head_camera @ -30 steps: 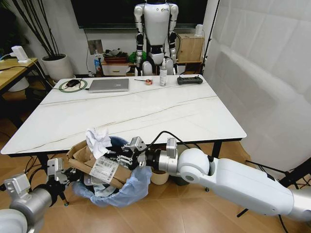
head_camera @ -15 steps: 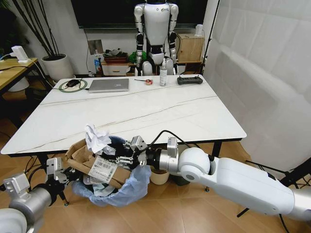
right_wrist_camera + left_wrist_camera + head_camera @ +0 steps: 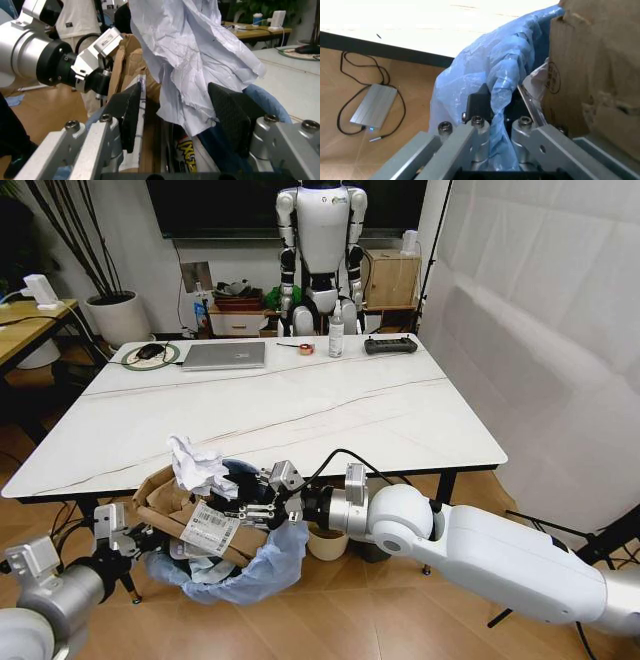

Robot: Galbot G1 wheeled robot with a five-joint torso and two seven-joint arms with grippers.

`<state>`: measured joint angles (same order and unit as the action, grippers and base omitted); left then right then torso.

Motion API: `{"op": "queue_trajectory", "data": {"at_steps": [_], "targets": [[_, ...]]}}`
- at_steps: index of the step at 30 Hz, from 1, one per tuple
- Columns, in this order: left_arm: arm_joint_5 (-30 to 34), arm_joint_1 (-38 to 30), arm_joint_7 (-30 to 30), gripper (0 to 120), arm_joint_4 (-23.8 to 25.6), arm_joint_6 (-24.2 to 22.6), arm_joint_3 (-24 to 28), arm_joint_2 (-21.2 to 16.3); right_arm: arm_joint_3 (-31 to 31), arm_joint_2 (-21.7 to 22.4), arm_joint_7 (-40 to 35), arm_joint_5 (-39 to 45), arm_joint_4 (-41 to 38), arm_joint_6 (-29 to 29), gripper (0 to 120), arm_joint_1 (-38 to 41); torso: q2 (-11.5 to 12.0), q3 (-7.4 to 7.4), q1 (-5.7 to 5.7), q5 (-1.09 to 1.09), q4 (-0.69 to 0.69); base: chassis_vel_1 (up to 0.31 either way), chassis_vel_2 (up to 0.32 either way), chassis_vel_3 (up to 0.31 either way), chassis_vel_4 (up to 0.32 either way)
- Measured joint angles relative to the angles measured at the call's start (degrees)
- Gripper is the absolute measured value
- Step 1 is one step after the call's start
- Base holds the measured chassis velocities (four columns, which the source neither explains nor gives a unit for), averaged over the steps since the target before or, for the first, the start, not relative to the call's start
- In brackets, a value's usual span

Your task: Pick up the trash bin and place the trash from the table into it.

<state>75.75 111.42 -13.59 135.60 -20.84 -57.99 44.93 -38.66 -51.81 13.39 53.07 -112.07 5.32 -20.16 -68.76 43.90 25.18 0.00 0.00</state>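
The trash bin (image 3: 255, 565), lined with a crinkled light-blue bag (image 3: 500, 75), hangs below the table's (image 3: 300, 410) near edge. My left gripper (image 3: 135, 540) is shut on its bagged rim (image 3: 492, 112). A torn brown cardboard box (image 3: 175, 510) with a white label sticks out of the bin, and crumpled white paper (image 3: 195, 463) rests on top of it. My right gripper (image 3: 255, 502) sits at the bin's mouth, its black pads (image 3: 227, 112) spread wide, open, with the paper (image 3: 195, 63) hanging loosely between them. A yellow wrapper (image 3: 187, 152) lies deeper inside.
At the table's far end are a grey laptop (image 3: 225, 355), a white spray bottle (image 3: 336, 335), a black controller (image 3: 390, 345) and a mouse on a pad (image 3: 150, 352). A cream bin (image 3: 328, 542) stands under the table. A power brick (image 3: 374, 108) lies on the floor.
The crumpled paper has barely moved and is still between my right gripper's pads, on top of the cardboard box. The bin and my left arm have barely moved.
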Motion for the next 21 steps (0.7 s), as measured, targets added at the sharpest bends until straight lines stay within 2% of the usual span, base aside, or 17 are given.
{"op": "queue_trajectory", "data": {"at_steps": [9,12,13,18,21], "targets": [[0.1,-0.4,0.0,0,-0.3,0.1,0.0,-0.2,0.3,0.5,0.2,-0.1,-0.1,-0.2,60,-0.4,0.0,0.0,0.0,0.0,0.0,0.0,0.0,0.0,0.0],[0.1,-0.5,0.0,0,-0.4,0.2,0.0,-0.2,0.3,0.5,0.2,-0.2,-0.1,-0.2,71,-0.4,0.0,0.0,0.0,0.0,0.0,0.0,0.0,0.0,0.0],[0.1,-0.5,0.0,0,-0.4,0.2,0.0,-0.2,0.3,0.5,0.2,-0.2,-0.1,-0.2,71,-0.4,0.0,0.0,0.0,0.0,0.0,0.0,0.0,0.0,0.0],[0.1,-0.6,0.0,0,-0.5,0.2,0.1,-0.2,0.3,0.5,0.3,-0.4,-0.1,-0.2,91,-0.4,0.0,0.0,0.0,0.0,0.0,0.0,0.0,0.0,0.0],[0.1,-0.6,0.0,0,-0.5,0.2,0.1,-0.2,0.3,0.5,0.3,-0.4,-0.1,-0.3,95,-0.5,0.0,0.0,0.0,0.0,0.0,0.0,0.0,0.0,0.0]]}}
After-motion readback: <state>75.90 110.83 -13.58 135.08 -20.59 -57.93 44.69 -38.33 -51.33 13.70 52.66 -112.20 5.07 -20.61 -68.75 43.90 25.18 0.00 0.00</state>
